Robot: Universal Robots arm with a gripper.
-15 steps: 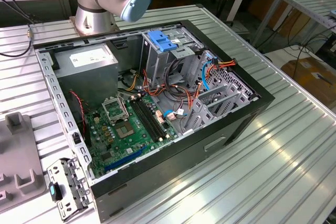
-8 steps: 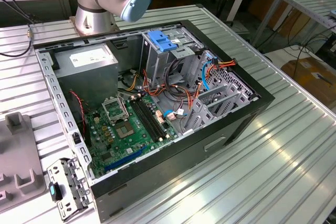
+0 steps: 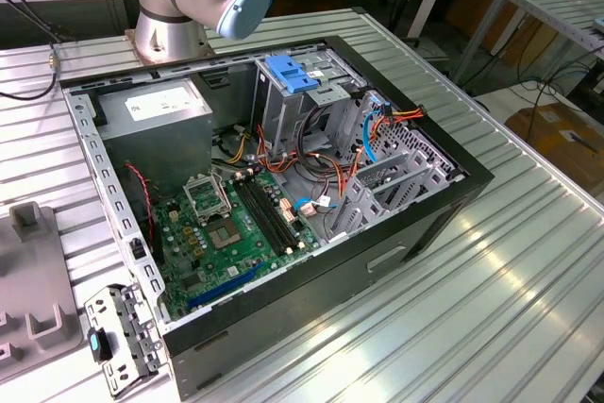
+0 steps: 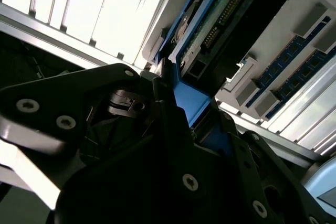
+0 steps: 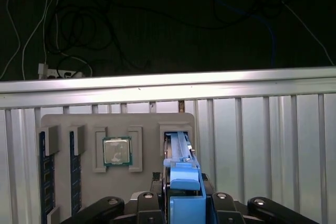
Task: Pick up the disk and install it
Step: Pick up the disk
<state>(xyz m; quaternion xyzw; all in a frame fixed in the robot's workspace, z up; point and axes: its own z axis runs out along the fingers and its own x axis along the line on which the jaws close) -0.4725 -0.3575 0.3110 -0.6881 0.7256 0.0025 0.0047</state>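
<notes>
I am watching the gripper (image 5: 184, 195) gripping the disk (image 5: 178, 148) by its blue rail (image 5: 185, 179), as far as I can judge in both wrist views. The disk is standing on edge in a slot at the grey tray's (image 5: 142, 121) end, just beside the processor chip (image 5: 116, 151), near the table's (image 5: 262, 129) edge.

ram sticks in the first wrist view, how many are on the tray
2. One ram stick in the tray's end slot, the other in the next slot, toward the cpu and disk. More may be hidden out of frame.
</notes>
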